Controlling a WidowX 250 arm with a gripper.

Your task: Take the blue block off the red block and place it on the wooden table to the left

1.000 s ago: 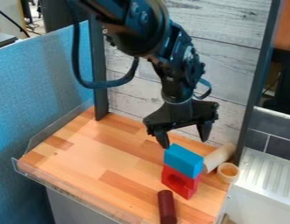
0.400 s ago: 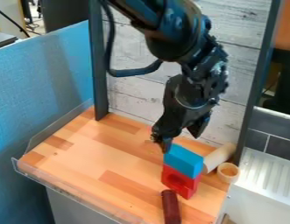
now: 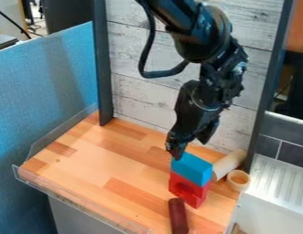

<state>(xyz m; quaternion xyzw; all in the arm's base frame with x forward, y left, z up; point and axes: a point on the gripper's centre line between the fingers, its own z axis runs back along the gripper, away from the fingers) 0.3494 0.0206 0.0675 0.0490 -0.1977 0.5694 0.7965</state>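
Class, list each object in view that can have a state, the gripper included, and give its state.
Gripper: open, above the blue block
Blue block: stacked on the red block
Red block: bearing the blue block
Dark red cylinder: lying down
Pale cylinder: lying down
Small cup: upright

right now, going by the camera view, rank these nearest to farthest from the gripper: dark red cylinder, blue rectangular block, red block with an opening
1. Blue rectangular block, just below the gripper
2. Red block with an opening, under the blue one
3. Dark red cylinder, near the front edge
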